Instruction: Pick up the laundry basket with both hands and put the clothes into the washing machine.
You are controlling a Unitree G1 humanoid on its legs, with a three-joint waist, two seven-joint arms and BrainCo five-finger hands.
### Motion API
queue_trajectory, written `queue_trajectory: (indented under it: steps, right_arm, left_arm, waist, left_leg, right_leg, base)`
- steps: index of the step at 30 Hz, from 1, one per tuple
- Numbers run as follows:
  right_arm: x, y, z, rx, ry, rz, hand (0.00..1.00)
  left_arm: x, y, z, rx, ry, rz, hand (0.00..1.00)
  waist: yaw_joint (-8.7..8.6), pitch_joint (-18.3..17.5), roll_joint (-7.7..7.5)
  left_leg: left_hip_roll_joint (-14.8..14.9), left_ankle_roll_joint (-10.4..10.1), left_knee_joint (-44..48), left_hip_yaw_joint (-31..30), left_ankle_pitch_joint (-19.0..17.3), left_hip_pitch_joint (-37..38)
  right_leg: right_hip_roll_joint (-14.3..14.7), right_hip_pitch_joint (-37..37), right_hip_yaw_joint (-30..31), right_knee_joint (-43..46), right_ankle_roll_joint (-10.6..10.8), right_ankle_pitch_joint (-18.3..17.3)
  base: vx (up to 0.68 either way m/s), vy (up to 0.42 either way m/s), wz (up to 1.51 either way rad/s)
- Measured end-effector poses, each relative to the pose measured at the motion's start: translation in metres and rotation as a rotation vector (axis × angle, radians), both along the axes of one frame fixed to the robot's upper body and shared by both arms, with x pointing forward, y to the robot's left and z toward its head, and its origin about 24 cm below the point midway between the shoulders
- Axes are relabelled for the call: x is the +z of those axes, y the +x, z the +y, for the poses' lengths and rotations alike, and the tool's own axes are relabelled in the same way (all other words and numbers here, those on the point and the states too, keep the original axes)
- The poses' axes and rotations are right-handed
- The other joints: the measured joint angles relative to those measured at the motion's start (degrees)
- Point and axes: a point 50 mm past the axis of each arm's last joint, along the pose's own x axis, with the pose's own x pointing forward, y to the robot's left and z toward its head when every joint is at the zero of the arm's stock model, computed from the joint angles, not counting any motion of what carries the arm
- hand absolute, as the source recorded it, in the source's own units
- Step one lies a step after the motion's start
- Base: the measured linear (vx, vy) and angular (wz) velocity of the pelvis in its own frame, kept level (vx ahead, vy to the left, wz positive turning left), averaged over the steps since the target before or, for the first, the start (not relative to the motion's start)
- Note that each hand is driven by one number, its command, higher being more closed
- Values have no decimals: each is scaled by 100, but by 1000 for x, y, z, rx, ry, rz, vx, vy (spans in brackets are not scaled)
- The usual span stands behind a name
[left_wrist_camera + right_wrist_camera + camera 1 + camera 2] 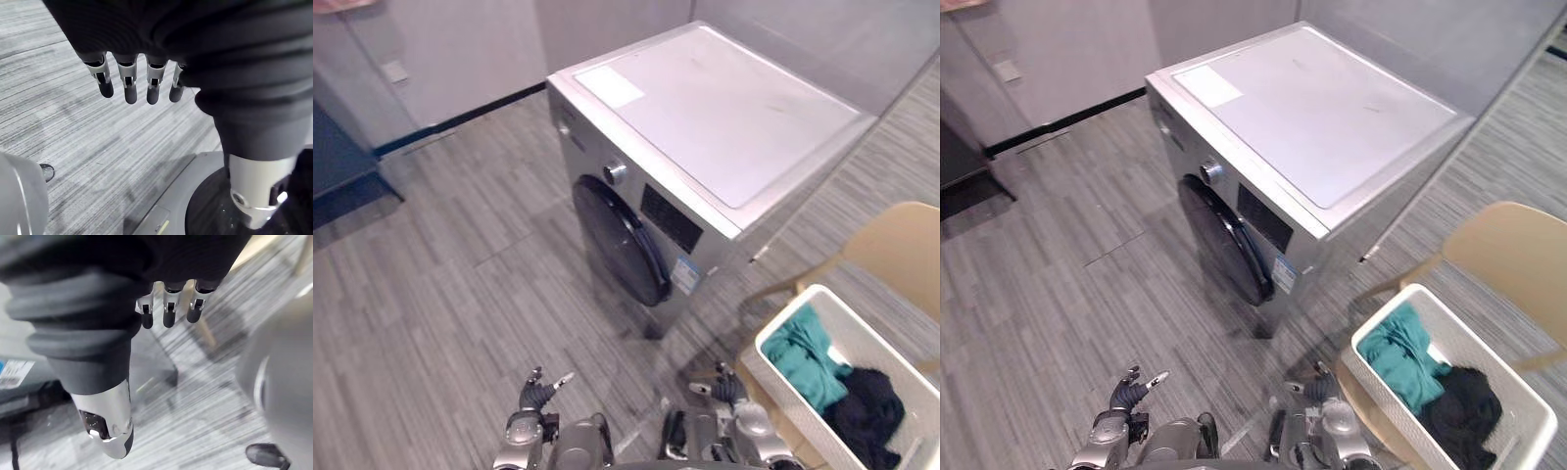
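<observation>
The left hand (538, 392) and right hand (729, 387) are hanging low, fingers relaxed, holding nothing. The laundry basket (876, 338) w/ clothes (808, 357) is sitting on a chair (896, 245), right of the washing machine (705, 117).

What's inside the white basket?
The basket holds a teal garment beside a black garment. Whatever lies under them is covered, so I cannot tell if there are more clothes.
</observation>
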Motion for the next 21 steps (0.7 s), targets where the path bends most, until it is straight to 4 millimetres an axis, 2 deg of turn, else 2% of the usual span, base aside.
queue_trajectory:
  steps: [2, 5, 7, 10, 12, 13, 16, 18, 21]
  right_arm:
    - [17, 27, 12, 64, -10, -93, 0]
    - [32, 44, 33, 119, 15, -172, 0]
    - [45, 58, 41, 139, 26, -231, 0]
    - [64, 80, 51, 168, 31, -304, 0]
    - [71, 88, 51, 158, 19, -334, 0]
    - [80, 94, 49, 133, -3, -372, 0]
    - [102, 111, 39, 52, -84, -471, 0]
    - [123, 127, 30, -15, -142, -553, 0]
    - [150, 138, 25, -62, -183, -657, 0]
  left_arm:
    - [-2, -2, -8, -6, -19, 8, 0]
    - [-5, -8, -14, -16, -31, 27, 0]
    - [-6, -10, -19, -35, -32, 33, 0]
    - [-6, -9, -19, -36, -33, 31, 0]
    - [-6, -9, -19, -38, -33, 31, 0]
    - [-6, -8, -21, -47, -32, 27, 0]
    - [-4, -7, -22, -56, -30, 15, 0]
    - [-2, -4, -24, -58, -31, -10, 0]
    - [2, 1, -25, -49, -26, -34, 0]
  waist:
    - [133, 14, 129]
    - [198, 15, 118]
    - [293, 10, 123]
    - [320, 7, 130]
    - [346, 6, 135]
    - [444, 7, 151]
    - [450, 56, 231]
    - [467, 148, 299]
    - [524, 317, 376]
  left_leg:
    - [13, -77, -427, -146, 197, 2]
    - [40, -182, -794, -286, 388, 379]
    - [31, -230, -928, -326, 469, 519]
    - [-12, -238, -983, -375, 613, 469]
    - [-62, -245, -1015, -455, 714, 469]
    - [-77, -279, -1083, -493, 803, 463]
    - [-120, -227, -1114, -618, 922, 327]
    - [-189, -230, -1165, -784, 1073, 173]
    - [-209, -207, -1209, -820, 1177, -31]
  right_leg:
    - [113, 91, -215, -424, -35, 169]
    - [242, 646, -424, -929, -87, 313]
    - [282, 829, -425, -1136, -80, 376]
    - [294, 939, -524, -1427, -60, 523]
    - [284, 1044, -577, -1589, -46, 609]
    - [289, 1074, -589, -1695, -37, 699]
    - [269, 1063, -758, -1758, -41, 793]
    - [210, 974, -880, -1747, -36, 843]
    - [195, 780, -887, -1751, -10, 938]
  base:
    - [144, -38, 27]
    - [194, -74, 38]
    - [108, -29, 14]
    - [63, -9, 15]
    - [42, -1, 25]
    - [20, 15, 31]
    - [-9, 22, 43]
    - [-58, 34, 42]
    - [-110, 46, 15]
